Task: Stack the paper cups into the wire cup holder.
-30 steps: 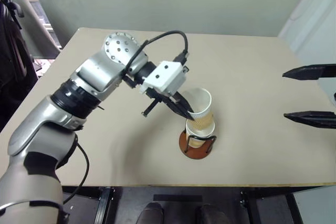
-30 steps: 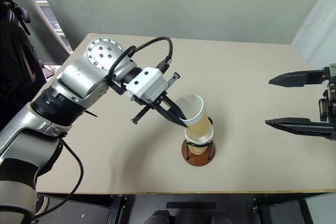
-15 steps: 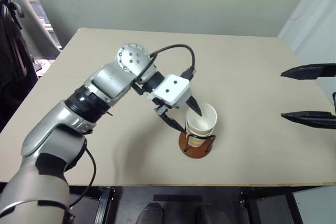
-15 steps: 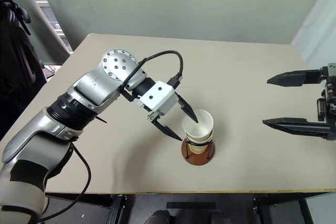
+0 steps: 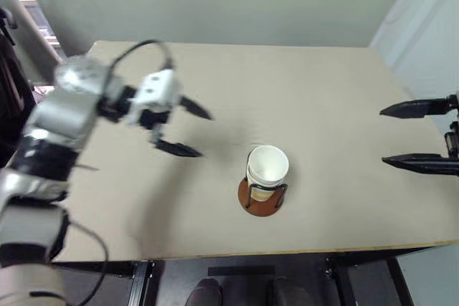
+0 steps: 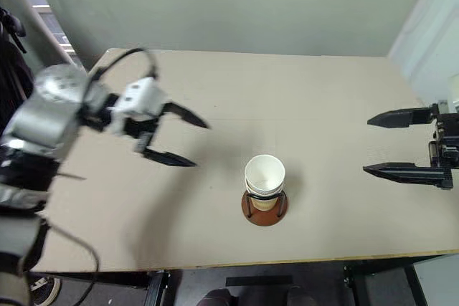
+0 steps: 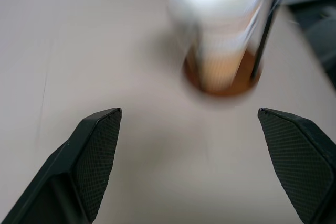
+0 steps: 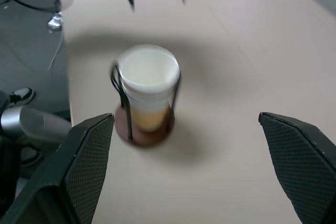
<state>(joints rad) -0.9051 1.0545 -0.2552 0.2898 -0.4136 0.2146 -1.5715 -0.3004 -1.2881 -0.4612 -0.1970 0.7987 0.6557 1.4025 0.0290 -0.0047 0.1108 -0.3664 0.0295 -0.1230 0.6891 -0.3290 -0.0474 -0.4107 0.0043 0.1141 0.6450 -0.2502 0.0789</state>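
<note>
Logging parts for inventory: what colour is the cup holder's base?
Reddish-brown, on the wire cup holder; it shows best in the right eye view.

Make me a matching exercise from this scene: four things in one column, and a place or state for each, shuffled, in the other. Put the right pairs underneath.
Things:
1. paper cups
2. wire cup holder
3. left gripper
4. right gripper

Places or states:
A. open and empty, over the table's right edge
B. nested together, white insides facing up
C. open and empty, up and to the left of the cups
D. stands on the table near its front edge, with the cups inside its black wires

Right pairs: 1-B, 2-D, 3-C, 4-A
</note>
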